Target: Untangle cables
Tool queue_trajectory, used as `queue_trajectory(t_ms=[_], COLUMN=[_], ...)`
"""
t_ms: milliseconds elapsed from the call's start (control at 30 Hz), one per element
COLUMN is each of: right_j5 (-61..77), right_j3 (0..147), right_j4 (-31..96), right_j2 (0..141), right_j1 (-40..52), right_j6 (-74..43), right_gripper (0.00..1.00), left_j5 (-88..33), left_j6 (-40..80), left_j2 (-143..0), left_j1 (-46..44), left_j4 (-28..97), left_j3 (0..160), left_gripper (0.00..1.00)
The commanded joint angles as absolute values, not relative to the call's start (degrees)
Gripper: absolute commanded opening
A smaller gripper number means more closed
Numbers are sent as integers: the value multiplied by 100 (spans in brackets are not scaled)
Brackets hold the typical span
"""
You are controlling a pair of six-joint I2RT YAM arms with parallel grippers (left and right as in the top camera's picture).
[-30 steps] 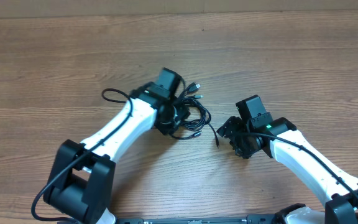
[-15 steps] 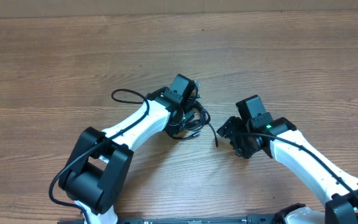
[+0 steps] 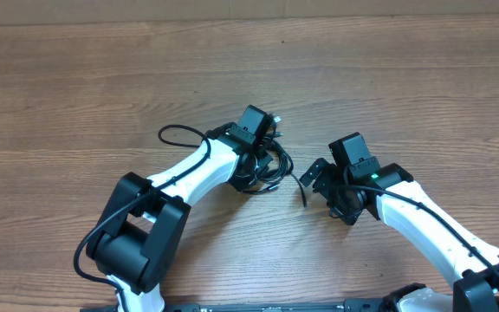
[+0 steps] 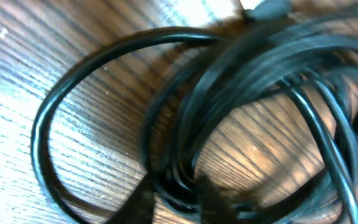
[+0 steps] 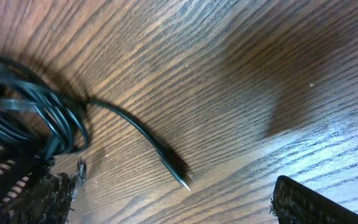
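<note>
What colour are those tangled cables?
The cables are black; the left wrist view shows it best.

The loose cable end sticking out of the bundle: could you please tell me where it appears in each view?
Overhead: loose cable end at centre, just right of the cable bundle.
Left wrist: cannot be picked out; coiled loops fill the frame.
Right wrist: centre, running diagonally down-right to its tip.
Shared landmark: the cable bundle, left edge in right wrist, filling left wrist.

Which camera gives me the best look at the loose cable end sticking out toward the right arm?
Right wrist: the loose cable end lies in full view, clear of the bundle. Overhead shows that end small and thin. Left wrist shows only the bundle's loops.
</note>
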State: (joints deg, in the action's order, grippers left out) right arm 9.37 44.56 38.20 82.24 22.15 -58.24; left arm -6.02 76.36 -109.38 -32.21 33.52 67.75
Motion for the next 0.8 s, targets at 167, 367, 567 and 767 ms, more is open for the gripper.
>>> queue_trajectory(t_ms=[167,367,567,767], right_j5=[816,816,816,816], right_j3=[4506,4506,4506,4506], right_j4=[3785,3782,3785,3782], right_j2=[8243,8243,8243,8243], right_j1=[2204,2204,2204,2204], right_j6=[-5824,-5824,-5824,-5824], right_gripper=[100,100,100,100], left_j5=[-191,-198,-281,-276], left_j6=[6700,5994,5325,5157], left_j2=[-11128,-11111,-10822,-10615], left_j1=[-3144,-3098,-2936,-2867], left_j4=[3444,3428,3645,3876], left_j3=[6722,6746,6888,6899], left_gripper=[4,4,4,4])
